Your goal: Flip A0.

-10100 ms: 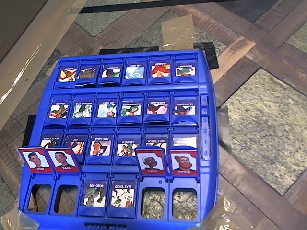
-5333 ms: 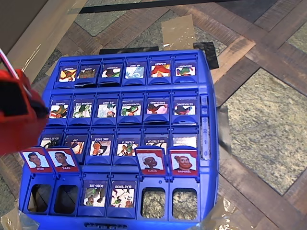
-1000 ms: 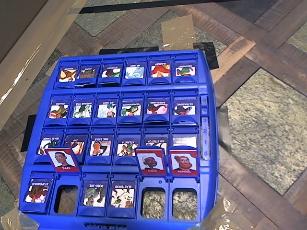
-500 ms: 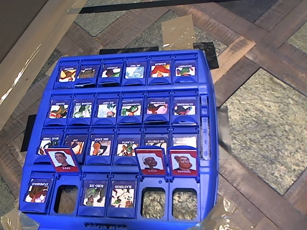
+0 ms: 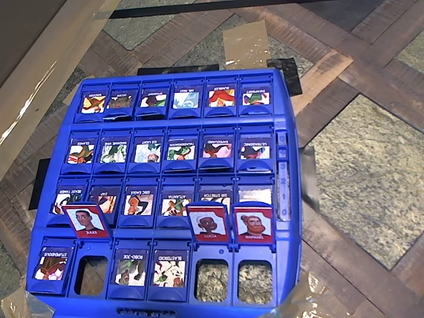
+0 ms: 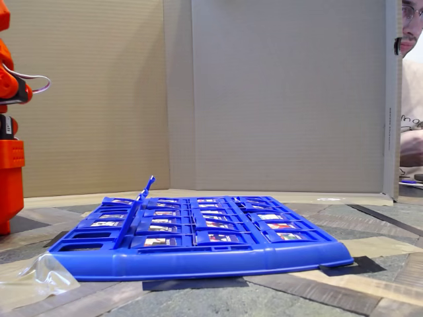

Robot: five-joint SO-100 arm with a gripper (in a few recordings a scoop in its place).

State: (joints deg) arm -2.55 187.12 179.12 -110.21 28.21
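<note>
Whether the gripper is open or closed cannot be told; in the fixed view the orange arm (image 6: pixel 10 178) stands left of the blue board (image 6: pixel 198 261), apart from it.

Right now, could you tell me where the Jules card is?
Overhead view: the Jules card stands raised, lower left on the blue board, second column, diagonally above the flat Stupendous tile.

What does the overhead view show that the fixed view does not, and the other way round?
Overhead: the faces and names on three upright red cards, Jules, Lucia and Raphael. Fixed view: the orange arm at the left edge, a cardboard wall and a person at the right. Both: the blue board lying flat.
</note>
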